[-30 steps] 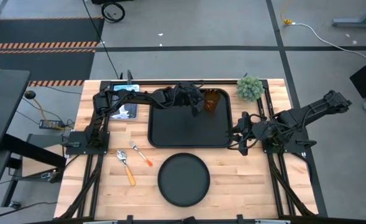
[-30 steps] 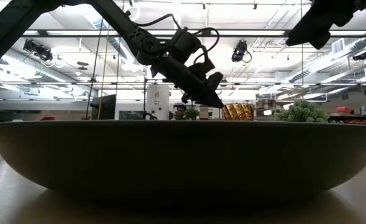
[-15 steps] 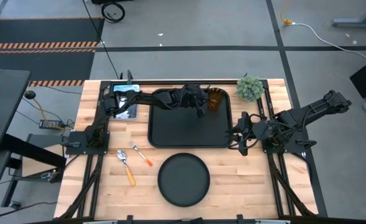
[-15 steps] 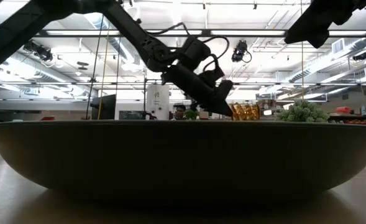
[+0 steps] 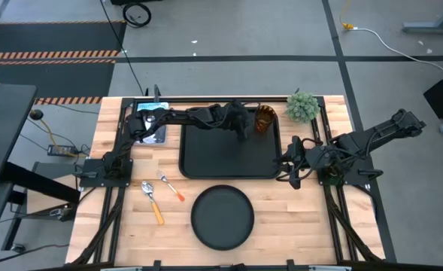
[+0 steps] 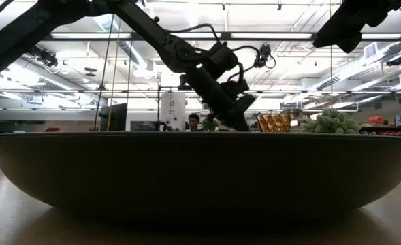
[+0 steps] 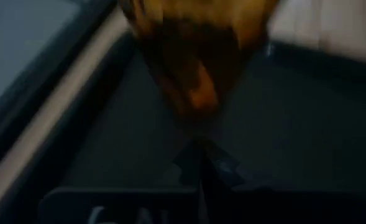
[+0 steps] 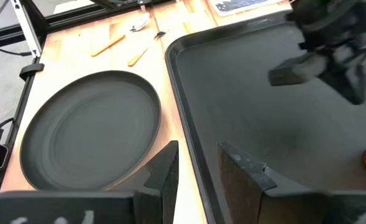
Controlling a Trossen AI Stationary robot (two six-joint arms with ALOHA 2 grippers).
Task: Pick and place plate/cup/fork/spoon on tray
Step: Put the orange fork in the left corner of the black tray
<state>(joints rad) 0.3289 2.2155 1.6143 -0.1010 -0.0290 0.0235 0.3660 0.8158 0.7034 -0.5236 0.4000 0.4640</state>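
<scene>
Amber ribbed cup (image 5: 264,119) stands in the tray's (image 5: 206,162) far right corner beside the left end effector (image 5: 243,126), whose fingers I cannot tell; right end effector (image 8: 195,171), slightly apart, waits right of the tray.

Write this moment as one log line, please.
left gripper: beside amber ribbed cup on black rectangular tray | right gripper: waiting at tray edge, open | round black plate: off tray

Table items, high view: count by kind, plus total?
tray: 1
plate: 1
cup: 1
fork: 1
spoon: 1
plant: 1
picture card: 1
Total: 7
</scene>
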